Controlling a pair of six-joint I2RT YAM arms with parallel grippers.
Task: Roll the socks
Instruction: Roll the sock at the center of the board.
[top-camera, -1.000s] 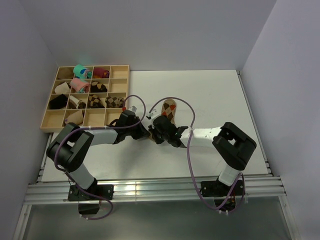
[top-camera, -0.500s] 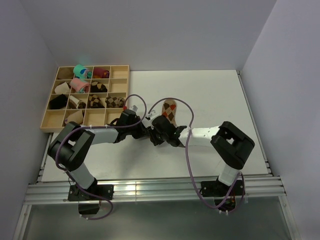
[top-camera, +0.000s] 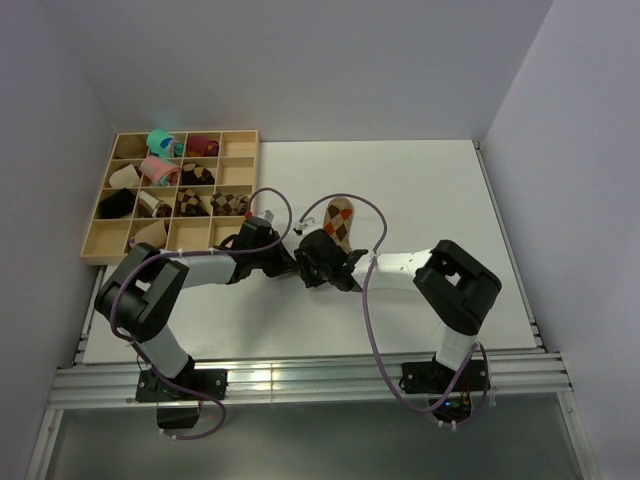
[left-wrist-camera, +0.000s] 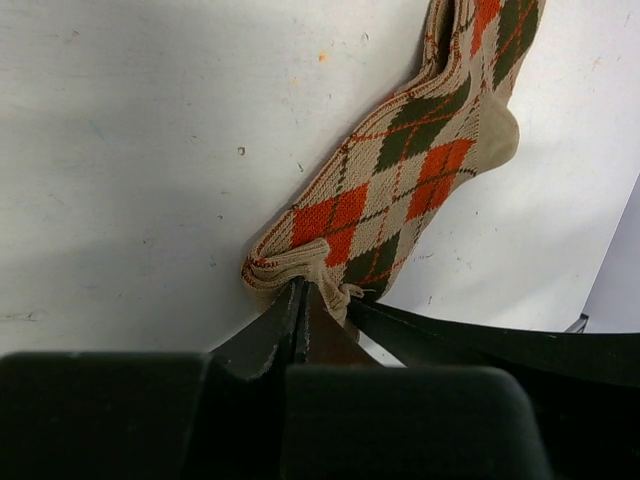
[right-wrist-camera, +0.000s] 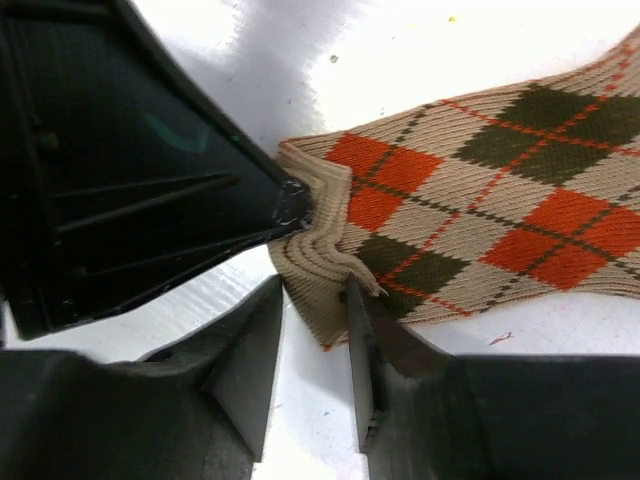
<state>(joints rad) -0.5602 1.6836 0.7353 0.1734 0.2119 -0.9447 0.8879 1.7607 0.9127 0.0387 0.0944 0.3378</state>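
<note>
Edged slightly leftward over the last second, closing on the cuff of the tan argyle sock (left-wrist-camera: 400, 170), flat on the middle of the white table (top-camera: 420, 180). Pinched almost shut there with the left gripper (left-wrist-camera: 320, 298), on bunched ribbed knit; straddled by the slightly open right gripper (right-wrist-camera: 312, 300), gripping nothing yet. Likely just starting the roll: soft, floppy fabric, orange and olive-green diamonds.

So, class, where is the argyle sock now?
In the top view the sock lies mid-table, right of the wooden tray, its near end pinched by the left hand, the right hand alongside.
</note>
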